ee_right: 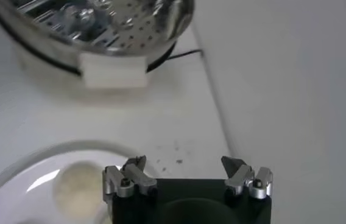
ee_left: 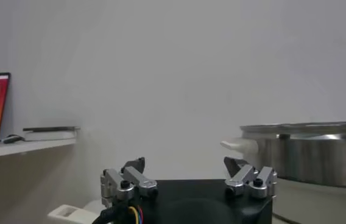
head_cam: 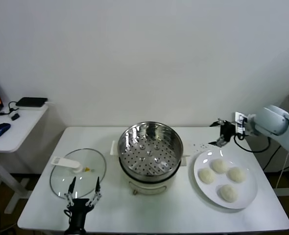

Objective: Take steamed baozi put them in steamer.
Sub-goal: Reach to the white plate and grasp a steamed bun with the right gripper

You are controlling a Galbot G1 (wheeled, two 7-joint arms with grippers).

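Observation:
Four creamy-white baozi (head_cam: 222, 178) lie on a white plate (head_cam: 250, 196) at the right of the table. The steel steamer (head_cam: 151, 148) with a perforated floor stands mid-table on its cream pot base and holds nothing. My right gripper (head_cam: 224, 133) is open and empty, above the table just beyond the plate's far edge. Its wrist view shows the open gripper (ee_right: 184, 164), one baozi (ee_right: 78, 188) on the plate and the steamer (ee_right: 94, 24) farther off. My left gripper (head_cam: 84, 190) is open and empty at the table's front edge, by the glass lid; its wrist view shows the open gripper (ee_left: 185, 164) and the steamer's side (ee_left: 310, 152).
A round glass lid with a white handle (head_cam: 77, 170) lies at the left of the table. White handles stick out at the steamer's sides. A side desk with a mouse (head_cam: 0, 129) stands to the left. A wall is close behind the table.

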